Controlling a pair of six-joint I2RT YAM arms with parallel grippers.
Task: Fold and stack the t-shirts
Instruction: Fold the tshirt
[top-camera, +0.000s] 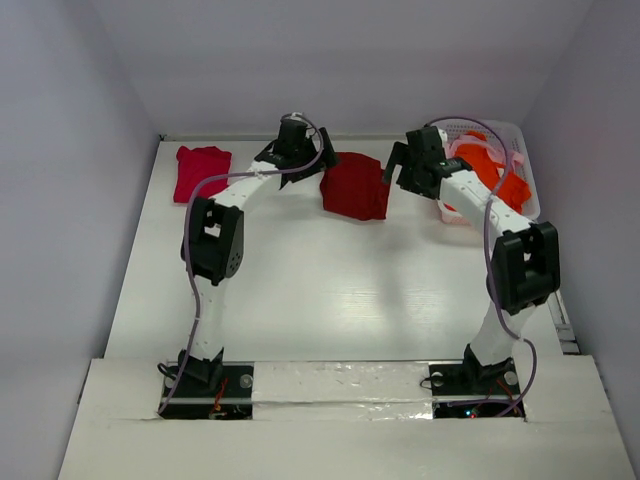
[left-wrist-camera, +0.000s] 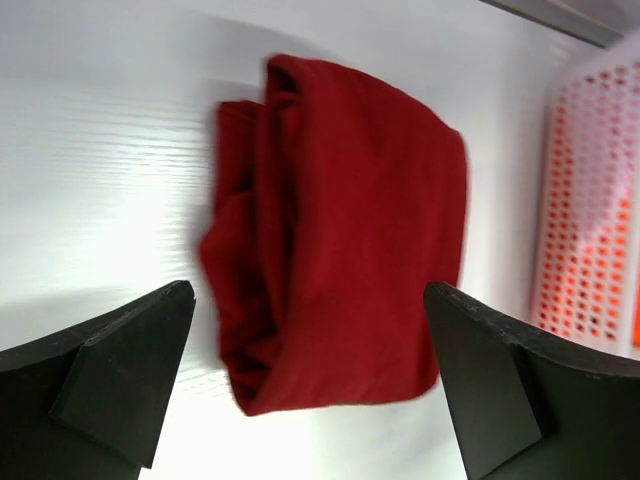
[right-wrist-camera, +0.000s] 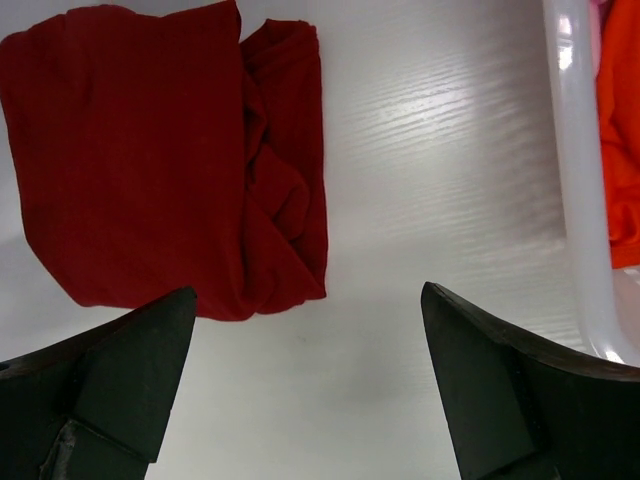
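A folded dark red t-shirt lies on the white table at the back centre. My left gripper hovers open just left of it, with the cloth showing between its spread fingers. On the shirt's right side my right gripper also hangs open, over bare table beside the shirt's edge. Neither holds anything. A crimson-pink t-shirt lies folded at the back left. A bright orange t-shirt and some pale pink cloth sit bunched in the basket.
The white lattice basket stands at the back right, close to the right arm. Grey walls close in the table at the back and both sides. A white ledge with the arm bases runs along the near edge.
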